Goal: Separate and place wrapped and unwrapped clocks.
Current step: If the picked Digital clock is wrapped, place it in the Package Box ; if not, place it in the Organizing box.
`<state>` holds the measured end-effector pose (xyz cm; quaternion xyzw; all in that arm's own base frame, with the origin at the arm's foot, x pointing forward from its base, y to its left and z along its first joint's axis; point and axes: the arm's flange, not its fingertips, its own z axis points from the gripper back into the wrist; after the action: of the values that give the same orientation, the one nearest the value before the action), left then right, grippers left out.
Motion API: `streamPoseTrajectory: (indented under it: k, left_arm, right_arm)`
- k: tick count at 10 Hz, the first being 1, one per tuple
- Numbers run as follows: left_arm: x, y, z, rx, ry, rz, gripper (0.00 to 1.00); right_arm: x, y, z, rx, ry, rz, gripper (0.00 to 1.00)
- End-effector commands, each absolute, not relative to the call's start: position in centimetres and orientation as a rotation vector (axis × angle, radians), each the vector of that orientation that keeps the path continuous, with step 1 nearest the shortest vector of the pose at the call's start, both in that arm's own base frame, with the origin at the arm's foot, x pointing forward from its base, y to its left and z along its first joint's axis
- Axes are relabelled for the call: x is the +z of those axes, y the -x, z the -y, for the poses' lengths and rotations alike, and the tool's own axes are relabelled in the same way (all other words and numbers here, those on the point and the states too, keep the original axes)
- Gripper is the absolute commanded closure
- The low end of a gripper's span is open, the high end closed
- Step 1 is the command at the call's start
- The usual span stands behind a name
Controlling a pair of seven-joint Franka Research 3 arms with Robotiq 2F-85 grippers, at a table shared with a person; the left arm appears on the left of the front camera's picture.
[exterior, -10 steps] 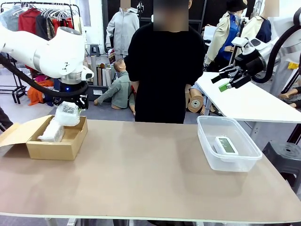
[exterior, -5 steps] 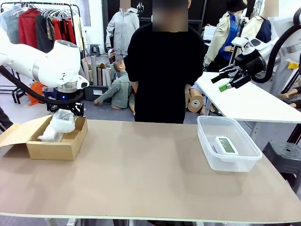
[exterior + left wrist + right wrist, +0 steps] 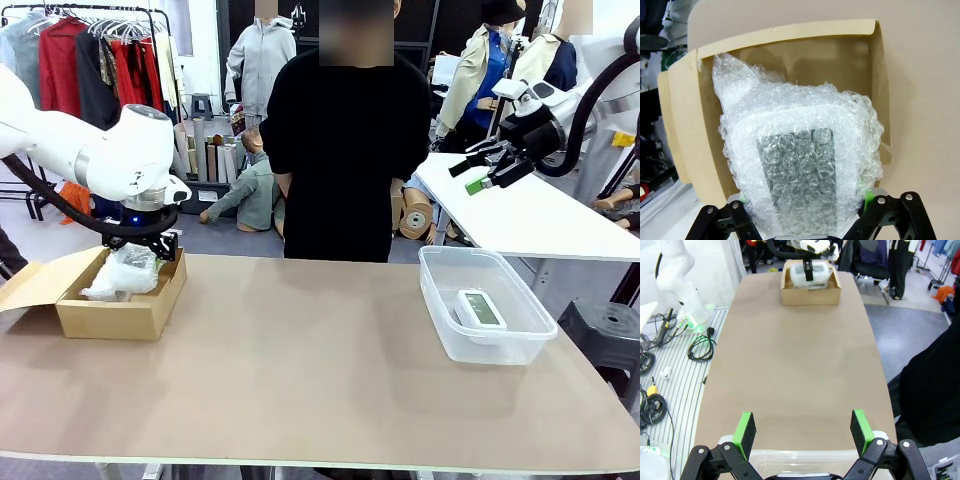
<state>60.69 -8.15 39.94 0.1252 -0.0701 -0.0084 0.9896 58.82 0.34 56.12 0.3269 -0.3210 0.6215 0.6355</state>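
My left gripper (image 3: 140,258) is shut on a wrapped clock (image 3: 132,268), a lump of bubble wrap held low in the brown cardboard box (image 3: 120,312). In the left wrist view the wrapped clock (image 3: 800,170) sits between the green pads (image 3: 867,194), its grey screen showing through the wrap. A second wrapped clock (image 3: 103,290) lies under it in the box, seen as more bubble wrap (image 3: 737,80) behind. The unwrapped white clock (image 3: 480,307) lies in the clear tub (image 3: 440,330). My right gripper (image 3: 478,172) hangs open high above the tub, and its open fingers (image 3: 746,427) hold nothing.
A person in black stands at the far edge, mid-table, with a sleeve (image 3: 930,390) beside the tub end. The box's flap (image 3: 40,280) hangs open to the left. Bare tabletop (image 3: 300,350) stretches between box and tub. A white side table (image 3: 530,215) stands behind at right.
My left gripper has moved down and a little to the left, lowering the wrapped clock from above the box into it. The right arm has stayed still.
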Motion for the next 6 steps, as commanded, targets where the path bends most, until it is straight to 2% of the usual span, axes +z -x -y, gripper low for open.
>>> streamPoseTrajectory:
  k: [1,6]
  left_arm:
    - [39.6,-60.9,7.5,-0.029,-0.252,0.167,1.0]
    - [38.0,-61.9,7.5,-0.016,-0.204,0.162,1.0]
  right_arm:
    - [56.3,-58.7,-0.5,1.419,-0.752,0.742,0.0]
    - [56.3,-58.7,-0.5,1.419,-0.752,0.742,0.0]
